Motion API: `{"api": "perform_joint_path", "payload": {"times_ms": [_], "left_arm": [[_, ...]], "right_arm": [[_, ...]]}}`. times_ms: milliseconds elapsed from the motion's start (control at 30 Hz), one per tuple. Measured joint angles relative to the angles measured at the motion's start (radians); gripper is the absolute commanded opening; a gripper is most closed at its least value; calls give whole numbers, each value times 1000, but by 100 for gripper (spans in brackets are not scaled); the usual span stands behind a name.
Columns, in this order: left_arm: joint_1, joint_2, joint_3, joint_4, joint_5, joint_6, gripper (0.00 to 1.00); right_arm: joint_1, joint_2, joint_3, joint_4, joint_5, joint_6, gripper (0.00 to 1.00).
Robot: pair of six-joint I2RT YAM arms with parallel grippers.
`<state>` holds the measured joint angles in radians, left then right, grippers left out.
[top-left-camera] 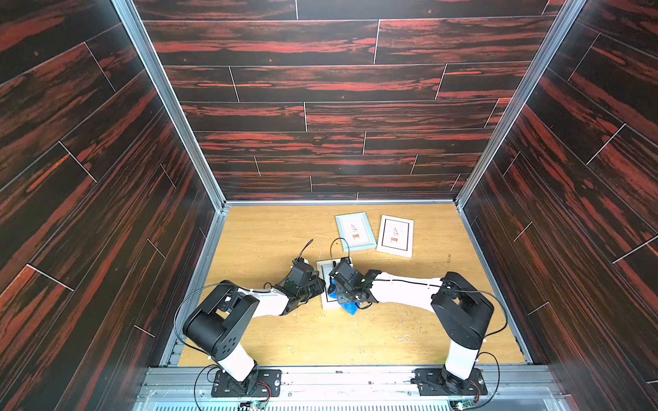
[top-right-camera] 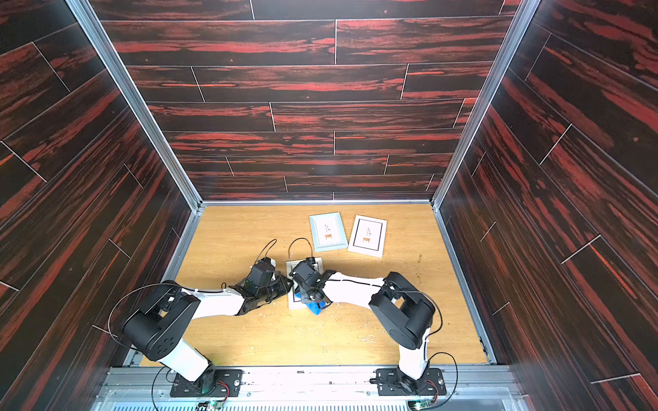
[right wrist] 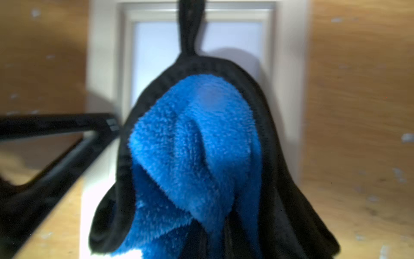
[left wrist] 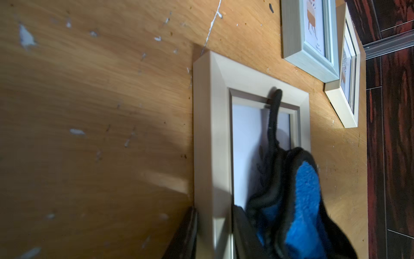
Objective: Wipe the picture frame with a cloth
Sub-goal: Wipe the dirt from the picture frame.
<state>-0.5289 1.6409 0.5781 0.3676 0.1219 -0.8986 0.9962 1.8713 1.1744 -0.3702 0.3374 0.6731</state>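
Wood-grain worktop (top-left-camera: 285,338) sat between dark panelled walls. Near its middle the frame (left wrist: 212,134) lay flat, and the left fingers (left wrist: 183,235) clamped its side rail, one outside and one on the glass. The right fingers (top-left-camera: 342,298) were closed on the bunched cloth (right wrist: 197,139), which draped onto the glass. A blue frame (top-left-camera: 356,231) and a white frame (top-left-camera: 395,235) lay side by side near the far edge.

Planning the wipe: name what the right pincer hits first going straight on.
The right pincer, shut on the cloth, would likely press it onto the glass of the cream frame; depth unclear.
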Motion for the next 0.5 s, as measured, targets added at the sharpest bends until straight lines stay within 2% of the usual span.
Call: {"api": "perform_joint_path", "payload": {"times_ms": [133,333,500], "left_arm": [[0,0,0,0,0,0,29],[0,0,1,-2,3,-2,29],[-2,0,2,-4,3,-8,29]], "right_arm": [[29,23,29,-9,26,4,0],[-71,-37,-57,19,14,-12,0],[-101,30,40,-1,19,-44,0]]}}
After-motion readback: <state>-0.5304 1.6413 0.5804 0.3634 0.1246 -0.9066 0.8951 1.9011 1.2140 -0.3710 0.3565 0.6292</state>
